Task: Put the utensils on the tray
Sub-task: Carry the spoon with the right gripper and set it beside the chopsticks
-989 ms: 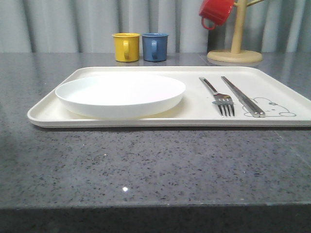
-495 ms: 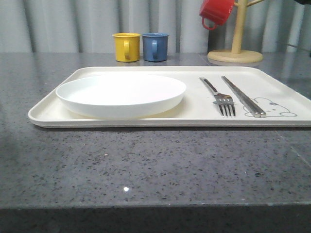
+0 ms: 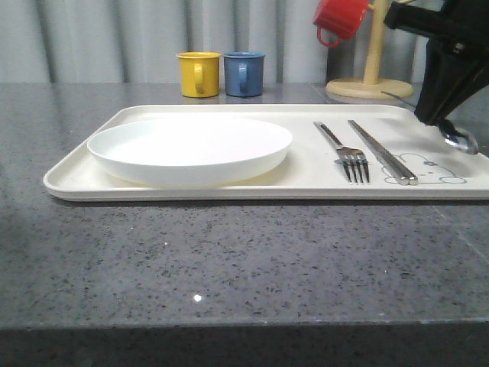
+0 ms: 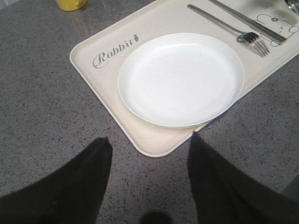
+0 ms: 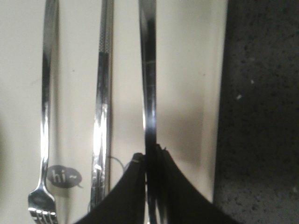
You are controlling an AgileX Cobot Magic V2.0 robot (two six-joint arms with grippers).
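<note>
Cream-white rectangular tray [image 3: 229, 191] holds your shallow round white plate [image 3: 189, 147], silver metal fork [image 3: 344, 150] and flat chopsticks pair [image 3: 382, 151]. Your right wrist view and front view both show the right gripper [image 5: 150, 179] clamped on the silver spoon's [image 5: 148, 84] handle; the front view shows its bowl above the tray's right end. Left gripper [image 4: 147, 154] about half open, holding nothing, near the plate

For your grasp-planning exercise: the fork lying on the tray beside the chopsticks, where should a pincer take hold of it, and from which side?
Grip the fork at mid-handle, coming straight down from above, fingers closing across its narrow width. It lies flat on the tray, so nothing slips under it; the chopsticks lie close alongside, leaving the gap tight.
</note>
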